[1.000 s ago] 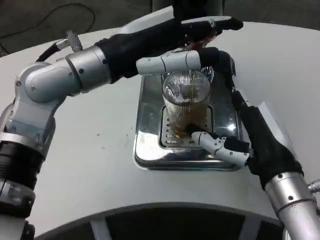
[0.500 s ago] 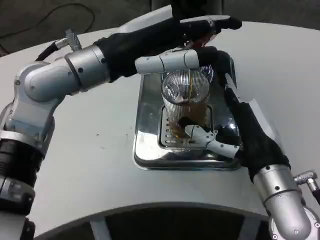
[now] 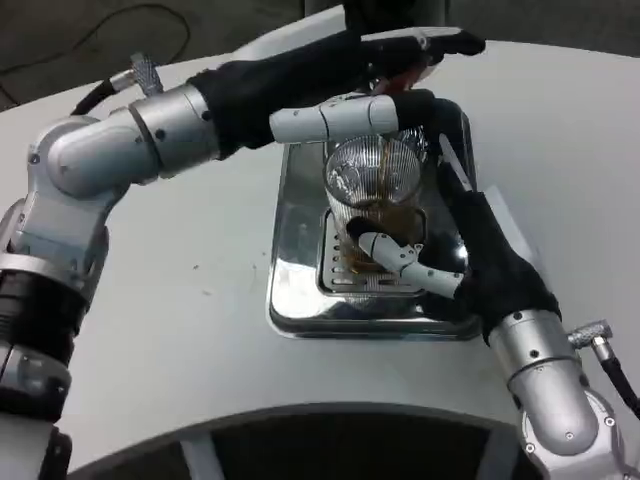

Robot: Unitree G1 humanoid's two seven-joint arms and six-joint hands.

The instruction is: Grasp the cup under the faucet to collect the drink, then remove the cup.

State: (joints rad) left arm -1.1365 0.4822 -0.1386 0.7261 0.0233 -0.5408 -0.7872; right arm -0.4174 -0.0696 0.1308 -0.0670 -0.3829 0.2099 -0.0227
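A ribbed clear glass cup (image 3: pixel 372 195) stands upright on the grate of the shiny drip tray (image 3: pixel 290 250). It holds brown drink in its lower half, and a thin stream falls into it from the faucet (image 3: pixel 385 95) above. My right hand (image 3: pixel 470 250) is open around the cup from the right, thumb (image 3: pixel 395 252) in front of it and black fingers (image 3: pixel 445 125) behind it. My left hand (image 3: pixel 380 80) reaches across above the cup and holds the faucet lever (image 3: pixel 420 62), with a white finger lying just over the rim.
The steel tray sits mid-table on the white tabletop (image 3: pixel 180 300). My left forearm (image 3: pixel 150 140) spans the air left of the tray. The dark dispenser body (image 3: pixel 390 15) rises behind the cup. The table's curved front edge (image 3: pixel 330 412) lies near me.
My right arm has slid left and toward the tray, and its thumb has moved farther across the cup's front. The left hand has stayed on the lever.
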